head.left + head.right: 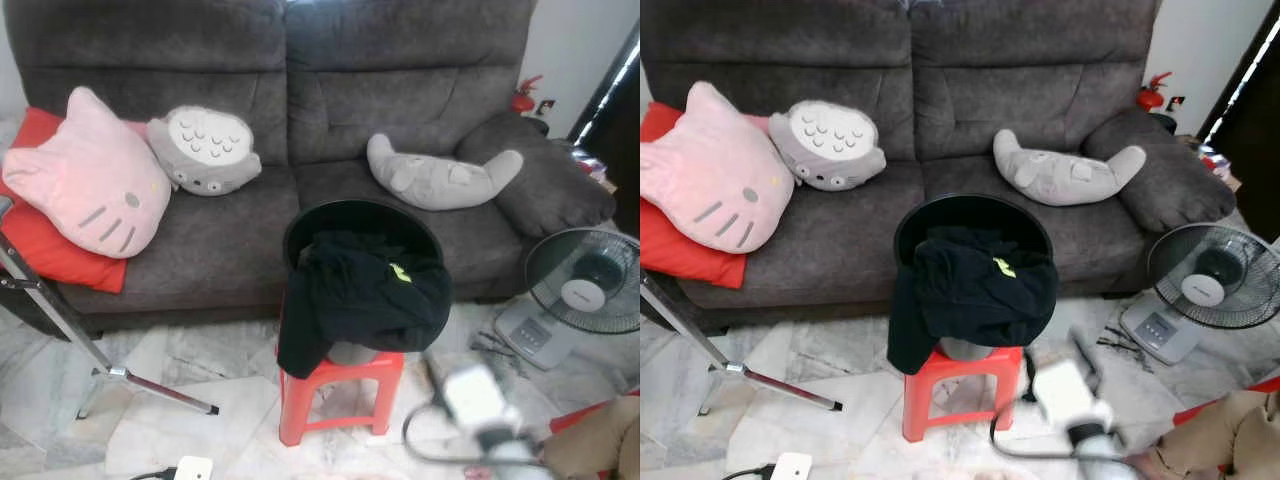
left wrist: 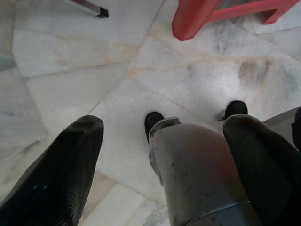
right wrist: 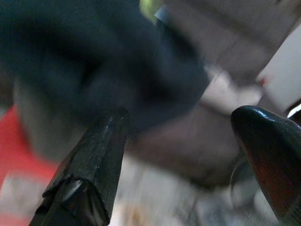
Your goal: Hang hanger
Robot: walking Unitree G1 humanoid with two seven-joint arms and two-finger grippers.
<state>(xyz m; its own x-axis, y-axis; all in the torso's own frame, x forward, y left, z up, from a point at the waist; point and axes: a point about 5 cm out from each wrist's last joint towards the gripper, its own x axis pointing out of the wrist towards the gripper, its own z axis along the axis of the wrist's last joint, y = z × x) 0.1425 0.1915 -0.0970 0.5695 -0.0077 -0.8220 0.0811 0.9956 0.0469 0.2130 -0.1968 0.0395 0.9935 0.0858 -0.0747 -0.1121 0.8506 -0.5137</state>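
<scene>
Looking down from the head, left eye view: blurred right arm (image 1: 475,400) low in frame, reaching toward a red stool (image 1: 340,385). On the stool, a black basket (image 1: 350,212) with a black garment (image 1: 365,295) heaped in it and spilling over the near rim, just ahead of and above that arm. Beyond, a grey sofa (image 1: 400,90) carrying a pink cushion (image 1: 90,180), an owl cushion (image 1: 205,150) and a crescent cushion (image 1: 440,180). Off to the arm's right, a fan (image 1: 585,280) on the floor; far to its left, a slanted metal stand (image 1: 60,310). Tan cloth of a person (image 1: 595,445) at the corner beside the arm.

Right eye view: same scene, arm again smeared.

Left wrist view: left gripper (image 2: 164,121) pointing down at the marble floor (image 2: 70,80), fingers (image 2: 61,169) spread wide, nothing between them but the robot's own silver leg (image 2: 197,174) beyond. Stool leg further ahead.

Right wrist view: right gripper (image 3: 183,113) wide open, gripping nothing, aimed forward and slightly down, toward the dark garment close ahead, blurred. Red of the stool beside one finger (image 3: 89,169). No telling the hanger among the dark cloth.
</scene>
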